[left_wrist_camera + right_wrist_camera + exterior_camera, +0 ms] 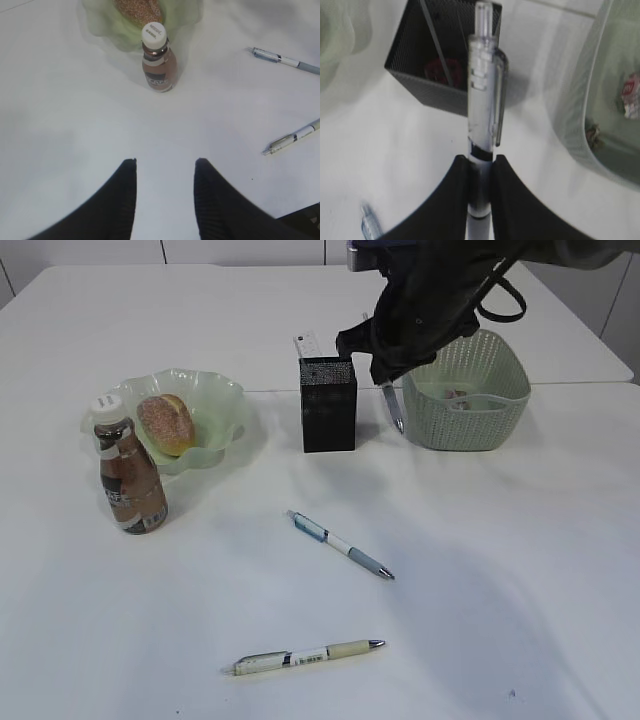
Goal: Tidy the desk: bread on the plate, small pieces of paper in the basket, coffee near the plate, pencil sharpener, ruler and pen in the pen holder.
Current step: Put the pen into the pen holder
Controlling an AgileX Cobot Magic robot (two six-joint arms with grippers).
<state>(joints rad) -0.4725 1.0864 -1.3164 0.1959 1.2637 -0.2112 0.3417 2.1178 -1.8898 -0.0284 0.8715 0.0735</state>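
Observation:
My right gripper (480, 160) is shut on a clear pen (484, 85), held between the black mesh pen holder (327, 405) and the green basket (468, 390). The pen's tip hangs down (393, 410). The ruler (307, 345) sticks out of the holder, and a small red thing (441, 70) that looks like the pencil sharpener lies at its bottom. Two paper wads (631, 95) lie in the basket. The bread (166, 423) sits on the plate (225, 400), with the coffee (130, 480) beside it. My left gripper (165, 162) is open over bare desk, short of the coffee (158, 65).
Two more pens lie on the desk: a blue-grey one (340, 545) near the middle and a cream one (305, 656) toward the front. Both pens also appear to the right in the left wrist view (282, 59) (292, 137).

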